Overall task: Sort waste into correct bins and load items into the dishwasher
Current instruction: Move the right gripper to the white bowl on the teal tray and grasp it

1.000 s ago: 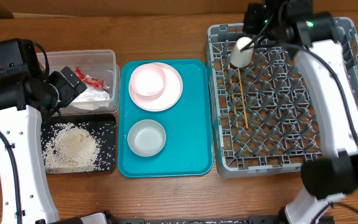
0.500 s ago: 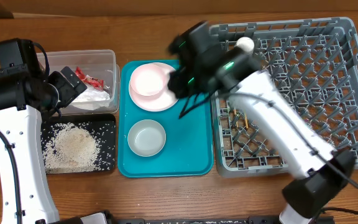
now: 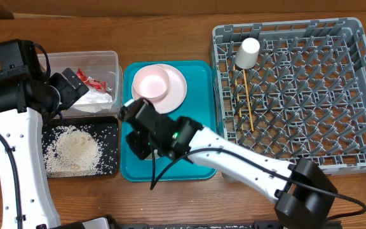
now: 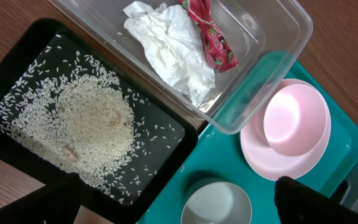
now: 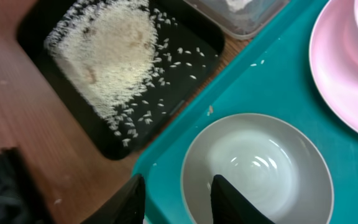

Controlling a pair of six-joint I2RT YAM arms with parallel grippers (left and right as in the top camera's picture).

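My right gripper (image 5: 179,200) is open low over the teal tray, its fingers still above the left rim of the grey bowl (image 5: 260,168). Both fingers are still above the rim. In the overhead view the gripper (image 3: 142,145) hides the bowl. The pink-white bowl (image 3: 151,84) sits on the pink plate (image 3: 175,95). The white cup (image 3: 248,52) and chopsticks (image 3: 248,102) lie in the grey rack (image 3: 310,95). The napkin (image 4: 169,46) and red wrapper (image 4: 210,37) are in the clear tub (image 3: 84,63). Rice (image 4: 79,134) lies in the black tray (image 3: 110,130). My left gripper (image 3: 75,86) is open and empty above the tub.
The teal serving tray (image 3: 199,140) lies between the bins and the rack. My right arm (image 3: 234,162) stretches across the tray's front edge and the rack's front-left corner. Bare wooden table runs along the front.
My right arm has left the white cup at the rack's far-left corner, swung left across the teal tray and come down over the grey bowl. The left arm has not moved.
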